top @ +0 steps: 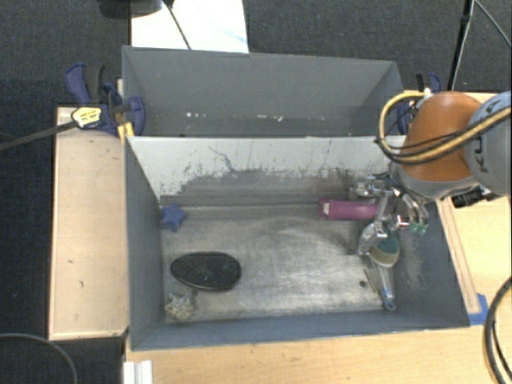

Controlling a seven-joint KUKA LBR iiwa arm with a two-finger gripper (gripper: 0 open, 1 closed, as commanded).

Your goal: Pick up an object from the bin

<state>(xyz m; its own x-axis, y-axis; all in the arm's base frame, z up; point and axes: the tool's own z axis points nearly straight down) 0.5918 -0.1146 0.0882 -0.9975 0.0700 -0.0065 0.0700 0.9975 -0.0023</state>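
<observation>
My gripper (374, 236) hangs low at the right side of the bin, under the orange wrist cover. Just beneath and touching it in the view lies a round teal and tan piece (387, 251) with a thin grey handle (383, 285) running towards the bin's front right corner. Whether that piece is gripped I cannot tell. A purple cylinder (347, 209) lies on its side against the back wall, just left of the gripper.
A black oval brush (206, 270) lies at the front left, with a small crumpled pale thing (181, 306) in the front left corner. A little blue piece (170, 216) sits by the left wall. The arm comes in over the right rim.
</observation>
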